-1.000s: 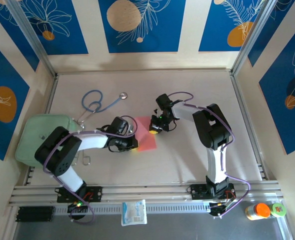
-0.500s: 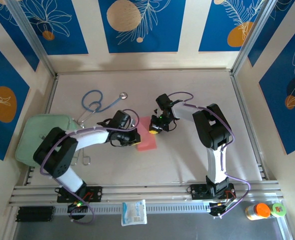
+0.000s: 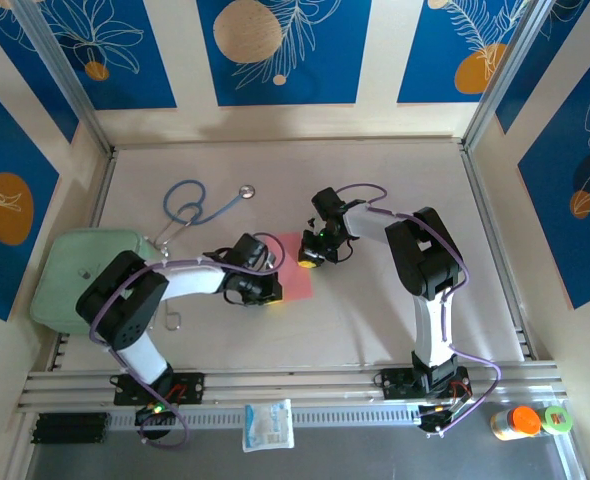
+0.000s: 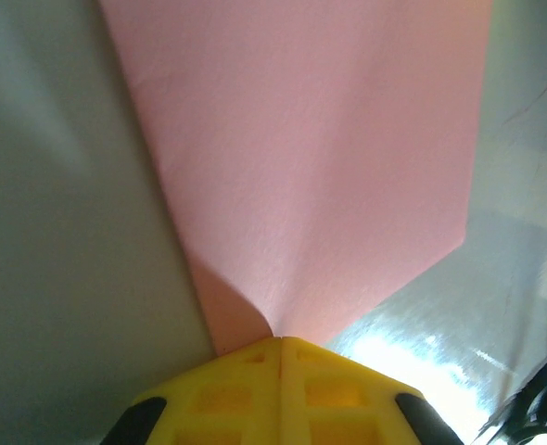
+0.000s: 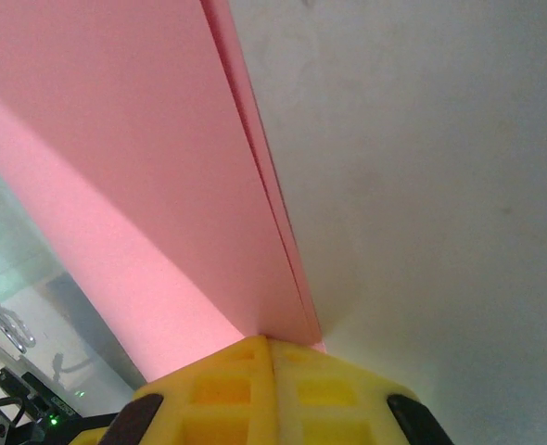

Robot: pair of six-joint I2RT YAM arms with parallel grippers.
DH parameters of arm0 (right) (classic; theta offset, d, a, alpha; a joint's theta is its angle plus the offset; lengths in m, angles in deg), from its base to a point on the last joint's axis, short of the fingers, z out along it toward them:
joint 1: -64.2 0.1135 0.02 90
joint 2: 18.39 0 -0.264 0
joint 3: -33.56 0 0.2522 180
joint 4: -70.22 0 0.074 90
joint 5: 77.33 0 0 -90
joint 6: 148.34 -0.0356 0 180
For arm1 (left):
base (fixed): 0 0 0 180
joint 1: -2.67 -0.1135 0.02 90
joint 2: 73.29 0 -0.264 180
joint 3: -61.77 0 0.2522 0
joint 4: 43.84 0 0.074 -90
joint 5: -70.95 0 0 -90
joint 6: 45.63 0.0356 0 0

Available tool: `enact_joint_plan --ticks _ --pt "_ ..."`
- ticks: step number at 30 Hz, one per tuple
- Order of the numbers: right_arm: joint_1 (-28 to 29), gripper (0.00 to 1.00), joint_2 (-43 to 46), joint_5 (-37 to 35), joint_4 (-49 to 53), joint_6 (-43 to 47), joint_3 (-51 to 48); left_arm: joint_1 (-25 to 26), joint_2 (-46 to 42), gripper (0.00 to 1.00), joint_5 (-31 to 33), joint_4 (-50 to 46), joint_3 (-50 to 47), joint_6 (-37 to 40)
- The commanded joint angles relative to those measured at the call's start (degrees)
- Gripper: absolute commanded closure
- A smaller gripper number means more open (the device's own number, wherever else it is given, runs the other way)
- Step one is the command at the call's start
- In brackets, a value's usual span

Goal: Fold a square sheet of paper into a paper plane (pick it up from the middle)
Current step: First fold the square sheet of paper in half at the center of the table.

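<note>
The square sheet of paper (image 3: 297, 272), folded double, lies on the worktop (image 3: 395, 170) between the arms, its long axis running near to far. The left fingers (image 4: 277, 345) pinch its near-left corner. The right fingers (image 5: 268, 343) pinch its open right edge.

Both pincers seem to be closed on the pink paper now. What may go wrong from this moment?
1. The left pincer and the right pincer both grip the same thin pink paper from opposite sides; if the arms pull apart, it may tear.
2. Each pinches only a small bit at the edge, so the paper may slip out.
3. In the right wrist view, the two layers' open edges lie slightly offset; they may shift, giving a crooked crease.
</note>
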Motion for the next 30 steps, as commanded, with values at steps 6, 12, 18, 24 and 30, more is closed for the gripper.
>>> enact_joint_plan --ticks 6,12,18,24,30 --pt "-2.34 0.94 -4.18 -14.53 3.5 0.09 -3.72 -0.65 -5.24 0.91 3.81 -14.94 7.65 8.61" --pt "-2.09 0.87 1.6 -8.3 2.09 -0.59 -0.49 -4.18 -4.92 0.83 5.16 -6.95 9.38 3.73" --pt "-2.95 0.69 8.88 -6.2 -0.83 -2.48 -3.21 -5.25 0.54 0.74 3.21 2.69 12.04 -1.46" --pt "-5.49 0.59 13.77 -4.59 -3.55 -3.82 -9.68 -5.39 6.8 0.73 1.62 6.3 15.78 -2.84" --pt "-7.21 0.53 16.42 -3.08 -5.44 -4.59 -14.23 -5.34 11.17 0.74 2.55 7.64 19.24 -2.57"
